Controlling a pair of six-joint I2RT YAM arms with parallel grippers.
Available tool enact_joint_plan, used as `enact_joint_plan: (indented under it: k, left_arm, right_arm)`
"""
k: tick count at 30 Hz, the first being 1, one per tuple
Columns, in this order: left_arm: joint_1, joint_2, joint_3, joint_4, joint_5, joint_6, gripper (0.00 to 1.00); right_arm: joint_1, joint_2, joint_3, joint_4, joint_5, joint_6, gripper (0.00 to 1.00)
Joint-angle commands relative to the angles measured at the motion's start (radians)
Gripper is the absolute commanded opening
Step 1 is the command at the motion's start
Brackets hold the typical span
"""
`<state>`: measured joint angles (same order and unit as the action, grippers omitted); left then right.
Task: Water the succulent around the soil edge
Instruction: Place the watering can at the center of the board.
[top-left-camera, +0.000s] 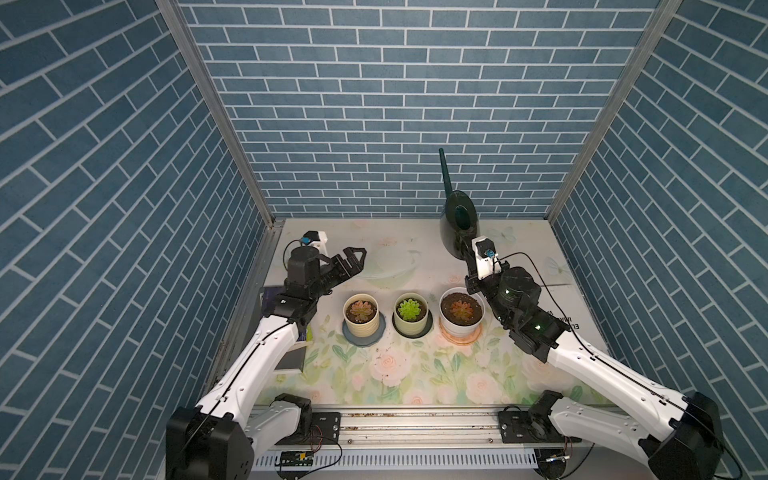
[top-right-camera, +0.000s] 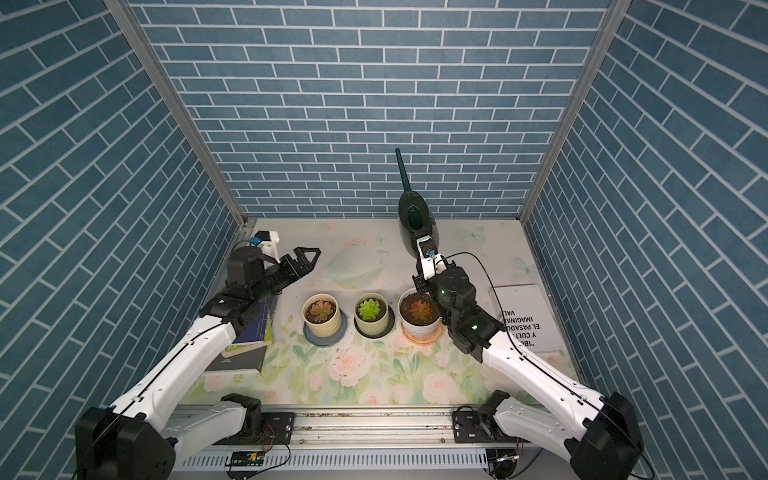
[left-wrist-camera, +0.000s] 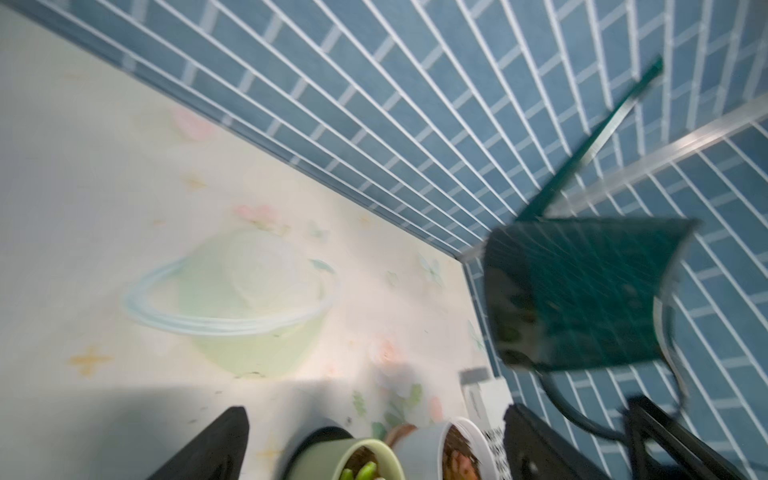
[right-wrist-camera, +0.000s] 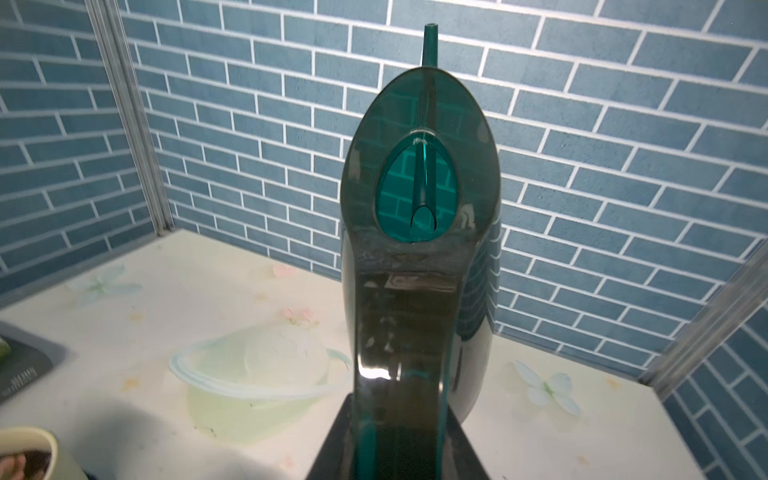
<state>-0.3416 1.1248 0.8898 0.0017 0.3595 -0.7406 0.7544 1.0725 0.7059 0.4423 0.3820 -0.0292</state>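
Firmly, watering can (right-wrist-camera: 415, 291), handle clamped in right gripper (right-wrist-camera: 399, 449), spout (right-wrist-camera: 430, 41) pointing away.

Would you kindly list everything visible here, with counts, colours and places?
watering can: 1, dark green, back right, held by handle
cream pot: 1, reddish succulent, left of row
green pot: 1, green succulent, middle
white pot: 1, orange-red succulent, right of row
saucers: 3, one under each pot
books: at least 2, dark, left edge
white book: 1, black print, right edge
table cover: 1, pale floral
left end effector: 1, black, open, empty
right end effector: 1, black, shut on watering can
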Motion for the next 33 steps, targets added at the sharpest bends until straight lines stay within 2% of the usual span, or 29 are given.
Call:
enact_joint_plan:
  k: [1, 3, 7, 14, 22, 25, 27, 33]
  left_arm:
    - [-0.103, 0.054, 0.060, 0.051, 0.083, 0.075, 1.00]
    - [-0.143, 0.081, 0.083, 0.044, 0.099, 0.112, 0.99]
    - [-0.155, 0.103, 0.078, 0.077, 0.120, 0.110, 1.00]
    - [-0.149, 0.174, 0.100, -0.043, -0.084, 0.107, 1.00]
    - [-0.063, 0.237, 0.078, -0.021, -0.184, 0.071, 1.00]
    - [-0.020, 0.237, 0.050, -0.001, -0.198, 0.071, 1.00]
    - [0.011, 0.238, 0.036, 0.002, -0.195, 0.073, 1.00]
    - [0.048, 0.244, 0.014, 0.005, -0.174, 0.101, 1.00]
  right_arm:
    - [-0.001, 0.064, -0.034, 0.400, 0.003, 0.096, 0.00]
    - [0.000, 0.137, -0.026, 0.460, -0.004, 0.106, 0.00]
    - [0.005, 0.276, 0.028, 0.476, 0.016, 0.256, 0.00]
    - [0.085, 0.466, 0.190, 0.349, 0.158, 0.300, 0.00]
    - [0.140, 0.722, 0.440, 0.211, 0.357, 0.349, 0.00]
    - [0.144, 0.800, 0.518, 0.140, 0.363, 0.450, 0.00]
    - [0.149, 0.865, 0.609, 0.026, 0.370, 0.519, 0.00]
    - [0.164, 0.986, 0.749, -0.112, 0.397, 0.545, 0.00]
